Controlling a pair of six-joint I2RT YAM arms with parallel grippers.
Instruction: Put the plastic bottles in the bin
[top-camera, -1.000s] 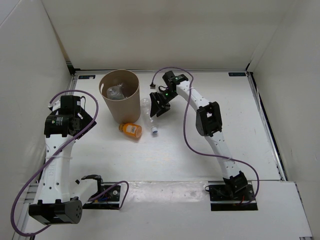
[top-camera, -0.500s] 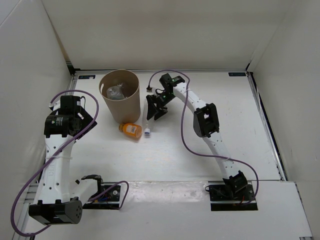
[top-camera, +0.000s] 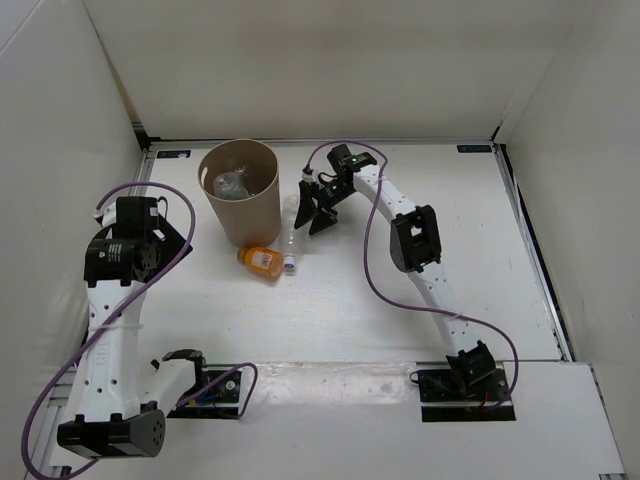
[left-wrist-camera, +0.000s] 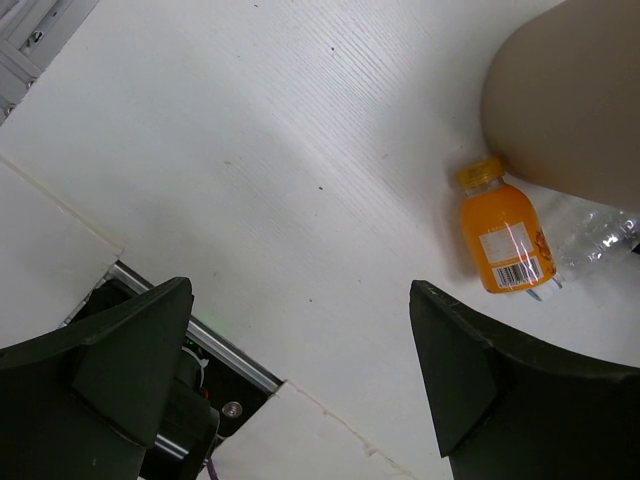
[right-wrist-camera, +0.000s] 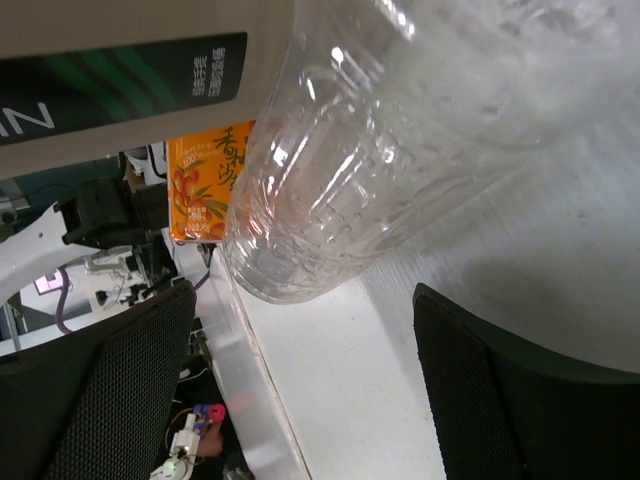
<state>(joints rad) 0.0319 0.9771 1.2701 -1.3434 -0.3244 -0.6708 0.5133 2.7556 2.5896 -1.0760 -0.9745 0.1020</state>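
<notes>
Top view: the bin (top-camera: 238, 192) stands upright at the far left of the table (top-camera: 480, 250), with one bottle (top-camera: 232, 183) already lying inside. Two bottles lie outside it. The clear bottle (top-camera: 291, 238) is on its side just right of the bin's base, long axis running far-to-near, cap (top-camera: 289, 266) toward the near edge. The orange bottle (top-camera: 262, 261) is on its side just beside that cap, in front of the bin. The right gripper (top-camera: 318, 205) hovers just right of the clear bottle's middle; the left arm is well apart, to the left. Left wrist view: the left gripper (left-wrist-camera: 300, 290) is spread wide over bare table with nothing held; the orange bottle (left-wrist-camera: 503, 240) is seen ahead and to the right, cap end against the bin (left-wrist-camera: 570, 110). Right wrist view: the right gripper (right-wrist-camera: 300, 290) is spread wide, and the clear bottle (right-wrist-camera: 400, 150) lies just ahead of the fingers, untouched. Judgement: the right arm is nearer, and its jaws should close across the bottle's long axis.
</notes>
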